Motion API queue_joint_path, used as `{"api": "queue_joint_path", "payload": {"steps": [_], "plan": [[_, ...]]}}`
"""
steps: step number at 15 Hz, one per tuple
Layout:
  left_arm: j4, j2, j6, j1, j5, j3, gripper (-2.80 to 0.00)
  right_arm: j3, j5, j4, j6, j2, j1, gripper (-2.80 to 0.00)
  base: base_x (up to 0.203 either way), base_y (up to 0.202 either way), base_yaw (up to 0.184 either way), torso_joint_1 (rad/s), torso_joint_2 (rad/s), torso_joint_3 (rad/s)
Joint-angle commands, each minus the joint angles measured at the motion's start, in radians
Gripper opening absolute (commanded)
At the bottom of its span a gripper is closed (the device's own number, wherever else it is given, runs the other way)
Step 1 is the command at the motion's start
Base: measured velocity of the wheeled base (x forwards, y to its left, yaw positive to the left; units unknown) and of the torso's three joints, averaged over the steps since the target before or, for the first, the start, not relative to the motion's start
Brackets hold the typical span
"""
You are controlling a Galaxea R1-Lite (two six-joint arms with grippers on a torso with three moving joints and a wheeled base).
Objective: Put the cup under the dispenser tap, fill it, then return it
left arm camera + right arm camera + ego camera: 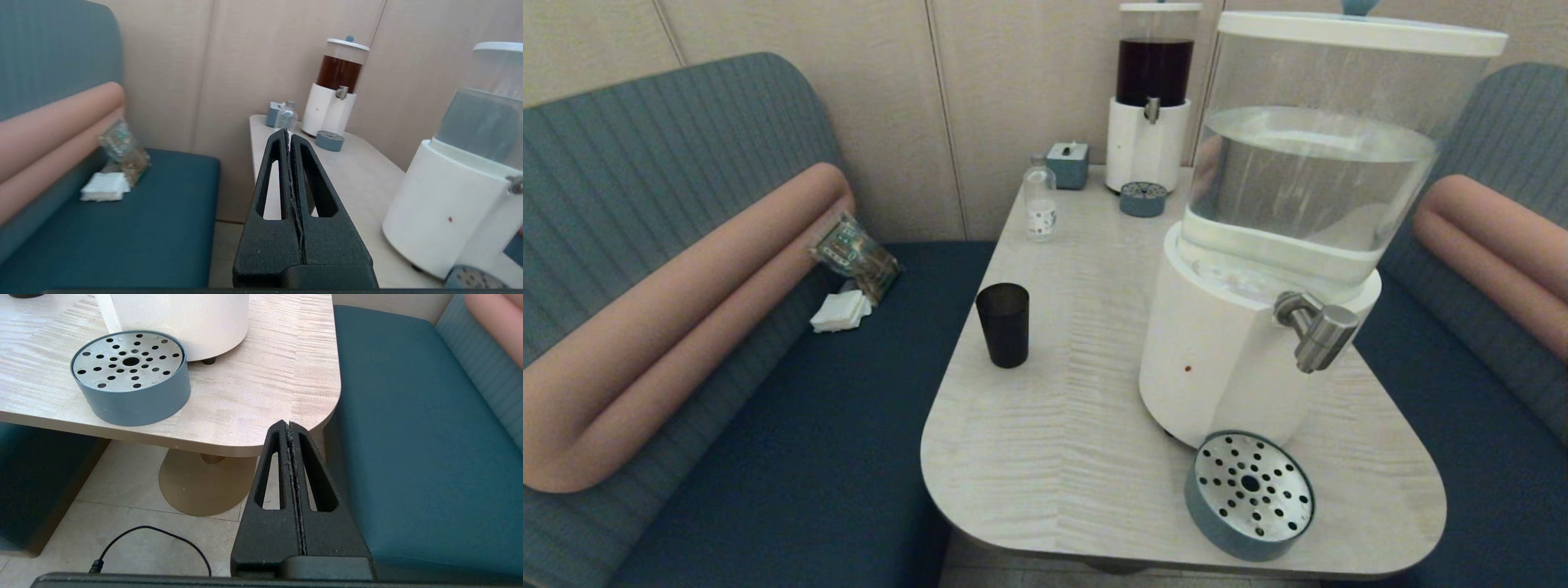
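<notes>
While standing left of the dispenser tap (1316, 325), cup (1003, 323) looks light, stiff, slippery. Best pinched mid-wall. Left gripper (289, 132) and right gripper (288, 424) clenched, empty.

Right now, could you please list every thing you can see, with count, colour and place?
cup: 1, dark brown-black, table's left side, upright
water dispenser: 1, white base, clear tank, table's right side
dispenser tap: 1, brushed metal, above the near drip tray
drip tray: 2, blue-grey, one before each dispenser
dark-liquid dispenser: 1, white base, far end
bottle: 1, clear, far left
small box: 1, blue-grey, far end
table: 1, pale wood
snack bag: 1, left bench
napkins: white, left bench
left end effector: shut, off table's left edge
right end effector: shut, below table's near right corner
</notes>
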Motion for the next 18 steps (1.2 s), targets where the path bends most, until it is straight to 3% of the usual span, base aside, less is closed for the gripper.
{"api": "queue_joint_path", "payload": {"steps": [1,4,7,8,10,12,18], "plan": [[0.2,-0.267,0.003,0.021,-0.012,-0.012,-2.8,0.0,0.0,0.0,0.0,0.0,0.0,-2.8,0.0,0.0,0.0,0.0,0.0,0.0],[0.397,-0.351,0.105,0.035,-0.047,0.059,-2.8,0.0,0.0,0.0,-0.001,0.0,0.0,-2.8,0.0,0.0,0.0,0.0,0.0,0.0],[0.659,-0.348,0.151,0.037,-0.021,0.057,-2.8,0.0,0.0,0.0,-0.001,0.0,0.0,-2.8,0.0,0.0,0.0,0.0,0.0,0.0],[0.677,-0.347,0.146,0.037,0.019,0.057,-2.8,0.0,0.0,0.0,0.001,0.0,0.0,-2.8,0.0,0.0,0.0,0.0,0.0,0.0],[0.684,-0.347,0.126,0.038,0.025,0.056,-2.8,0.0,0.0,0.0,-0.001,0.0,0.0,-2.8,0.0,0.0,0.0,0.0,0.0,0.0],[0.744,-0.348,0.12,0.038,0.077,0.055,-2.8,0.0,0.0,0.0,0.0,0.002,0.0,-2.8,0.0,0.0,0.0,0.0,0.0,0.0],[0.789,-0.347,0.149,0.038,0.064,0.04,-2.8,0.0,0.0,0.0,-0.001,0.0,0.0,-2.8,0.0,0.0,0.0,0.0,0.0,0.0]]}}
